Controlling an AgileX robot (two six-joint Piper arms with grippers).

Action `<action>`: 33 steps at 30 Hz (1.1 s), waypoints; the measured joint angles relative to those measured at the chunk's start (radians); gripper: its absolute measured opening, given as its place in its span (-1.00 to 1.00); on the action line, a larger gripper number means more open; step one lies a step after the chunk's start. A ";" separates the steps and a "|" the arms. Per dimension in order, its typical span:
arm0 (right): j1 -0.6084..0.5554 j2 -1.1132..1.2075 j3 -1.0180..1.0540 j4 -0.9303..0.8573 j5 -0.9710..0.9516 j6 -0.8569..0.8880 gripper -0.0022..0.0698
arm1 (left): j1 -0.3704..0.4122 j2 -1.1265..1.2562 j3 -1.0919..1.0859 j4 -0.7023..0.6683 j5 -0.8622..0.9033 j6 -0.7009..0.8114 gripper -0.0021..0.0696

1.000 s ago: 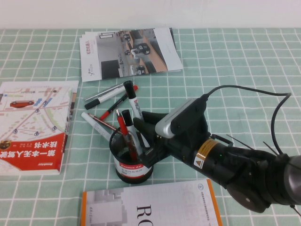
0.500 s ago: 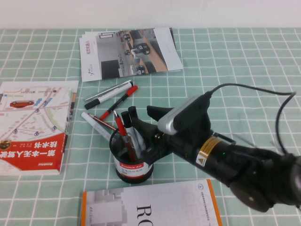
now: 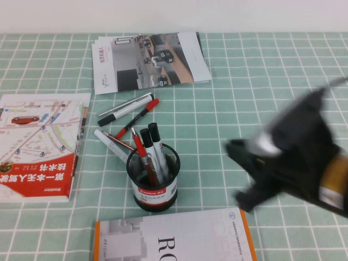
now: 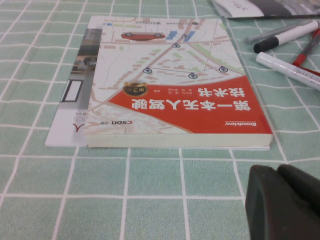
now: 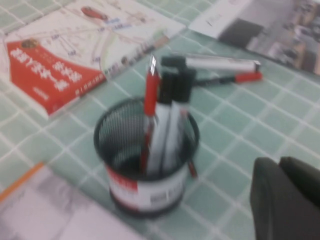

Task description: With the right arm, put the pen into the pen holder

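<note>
The black mesh pen holder (image 3: 153, 182) stands at the front middle of the table. Two white pens with black caps (image 3: 157, 149) and a red pen stand upright in it, also clear in the right wrist view (image 5: 176, 117). I cannot tell the two white pens apart. My right gripper (image 3: 243, 163) is a blur to the right of the holder, well apart from it and empty. In the right wrist view its fingers (image 5: 280, 167) lie together, beside the holder (image 5: 145, 185). My left gripper (image 4: 278, 172) is shut and empty over the cloth near the red book (image 4: 175, 105).
A silvery pen (image 3: 125, 107), a thin black pen with a red cap (image 3: 138, 117) and another white pen (image 3: 107, 140) lie behind the holder. The red book (image 3: 38, 147) lies at the left, a brochure (image 3: 149, 60) at the back, an orange-edged book (image 3: 174, 239) at the front.
My right gripper let go of the white pen, which dropped upright into the holder. The arm then pulled away fast to the right.
</note>
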 joint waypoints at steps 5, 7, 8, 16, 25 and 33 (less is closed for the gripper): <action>0.000 -0.231 0.144 0.043 0.073 0.000 -0.98 | 0.000 0.000 0.000 0.000 0.000 0.000 -0.95; 0.000 -0.313 0.190 0.052 0.138 0.000 -0.99 | 0.000 0.000 0.000 0.000 0.000 0.000 -0.95; 0.000 -0.354 0.211 0.056 0.176 0.000 -0.99 | 0.000 0.000 0.000 0.000 0.000 0.000 -0.95; 0.000 -0.577 0.351 0.033 0.339 0.057 -0.99 | 0.000 0.000 0.000 0.000 0.000 0.000 -0.95; -0.115 -0.701 0.494 -0.255 0.357 0.408 -0.99 | 0.000 0.000 0.000 0.000 0.000 0.000 -0.95; -0.551 -0.967 0.668 -0.311 0.170 0.463 -0.99 | 0.000 0.000 0.000 0.000 0.000 0.000 -0.95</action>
